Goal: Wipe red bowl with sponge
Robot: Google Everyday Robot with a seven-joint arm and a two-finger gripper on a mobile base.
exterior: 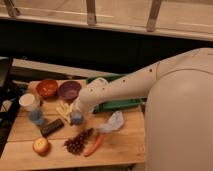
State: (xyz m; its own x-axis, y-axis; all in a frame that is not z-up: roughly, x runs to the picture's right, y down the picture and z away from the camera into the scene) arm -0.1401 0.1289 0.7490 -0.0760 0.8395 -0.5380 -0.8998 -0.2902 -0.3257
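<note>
The red bowl (48,87) stands at the back left of the wooden table (120,145), next to a purple bowl (69,90). A pale yellow item (63,110), possibly the sponge, lies in front of the purple bowl. My gripper (76,118) is at the end of the white arm (125,87), low over the table just right of the yellow item and in front of the purple bowl. It is well short of the red bowl. Something bluish shows at its tip; I cannot tell what it is.
A green tray (120,105) sits behind the arm. A white cup (29,101) and a blue object (36,117) stand at the left. In front lie a dark bar (51,127), a round fruit (40,145), a dark cluster (77,141), an orange-red vegetable (93,145) and a crumpled white bag (113,122).
</note>
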